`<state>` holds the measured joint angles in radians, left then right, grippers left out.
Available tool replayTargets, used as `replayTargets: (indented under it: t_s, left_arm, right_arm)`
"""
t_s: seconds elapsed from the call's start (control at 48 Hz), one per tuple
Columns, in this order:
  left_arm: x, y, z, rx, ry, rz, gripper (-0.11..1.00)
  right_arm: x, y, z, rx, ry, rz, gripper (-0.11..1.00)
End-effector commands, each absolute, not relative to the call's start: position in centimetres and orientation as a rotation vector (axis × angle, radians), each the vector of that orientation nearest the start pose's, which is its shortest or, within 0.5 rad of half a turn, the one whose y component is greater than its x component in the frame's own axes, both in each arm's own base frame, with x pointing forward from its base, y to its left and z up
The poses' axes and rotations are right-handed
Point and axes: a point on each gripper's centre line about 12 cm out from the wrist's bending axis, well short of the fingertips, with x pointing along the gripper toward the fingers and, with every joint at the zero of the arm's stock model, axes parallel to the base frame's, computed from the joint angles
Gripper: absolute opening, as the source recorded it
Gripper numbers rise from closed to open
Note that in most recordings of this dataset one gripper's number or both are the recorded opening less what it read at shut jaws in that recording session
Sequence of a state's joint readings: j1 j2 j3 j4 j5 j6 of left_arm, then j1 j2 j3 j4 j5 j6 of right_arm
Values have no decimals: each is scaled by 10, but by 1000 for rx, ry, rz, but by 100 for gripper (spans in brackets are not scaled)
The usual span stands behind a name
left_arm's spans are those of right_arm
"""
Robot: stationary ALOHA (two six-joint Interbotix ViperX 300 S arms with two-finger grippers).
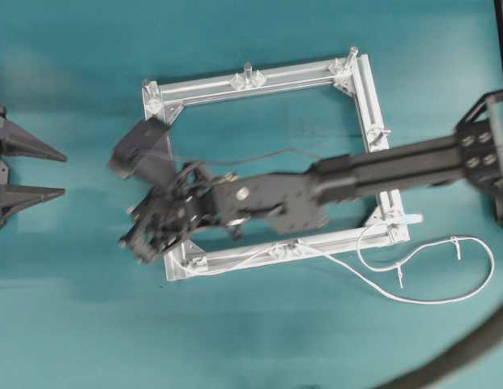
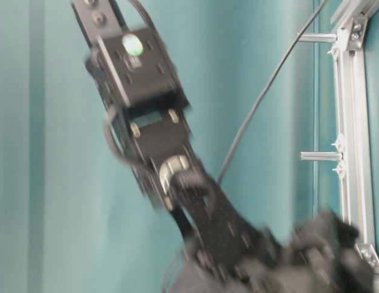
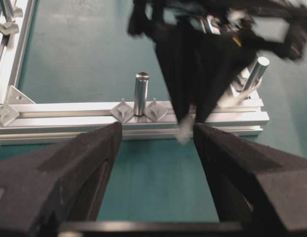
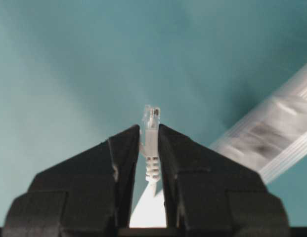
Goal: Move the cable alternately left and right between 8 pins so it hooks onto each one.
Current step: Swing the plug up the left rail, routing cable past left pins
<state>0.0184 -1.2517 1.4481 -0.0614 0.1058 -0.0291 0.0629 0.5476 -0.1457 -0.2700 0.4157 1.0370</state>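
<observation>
A: Nearest to us in the right wrist view, our right gripper is clamped on the clear plug end of the thin white cable, which stands up between the black pads.

B: From overhead the rest of that cord lies along the near rail of the square silver aluminium frame and loops loosely on the teal table past its right corner.

A: We judge the end should pass round the short silvery pin on the left rail, held low enough to catch the peg.

B: And kept taut, so the hooks along the near rail don't slip. Farther left, our left gripper sits with jaws wide apart, holding nothing.
</observation>
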Motion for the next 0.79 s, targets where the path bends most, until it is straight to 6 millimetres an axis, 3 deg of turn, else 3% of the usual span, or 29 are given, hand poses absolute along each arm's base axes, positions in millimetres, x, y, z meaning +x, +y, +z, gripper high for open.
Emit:
replayTargets:
  t_s: [0.0,0.229,0.375,0.562,0.771]
  left_arm:
    - [142,3,187,-99,293,32,72]
    - [142,5,187,-101,289,48,72]
    - [143,5,188,-101,288,48,72]
    - [143,5,190,-101,283,47,72]
    - [143,5,189,-102,283,48,72]
  right_arm:
    - [552,20,190,702,660,-322,15]
    - [520,20,195,714,680,-330,15]
    - [505,12,188,715,706,-357,15]
    - [487,-14,182,720,722,-414,15]
    - [487,-47,181,651,743,-466,14]
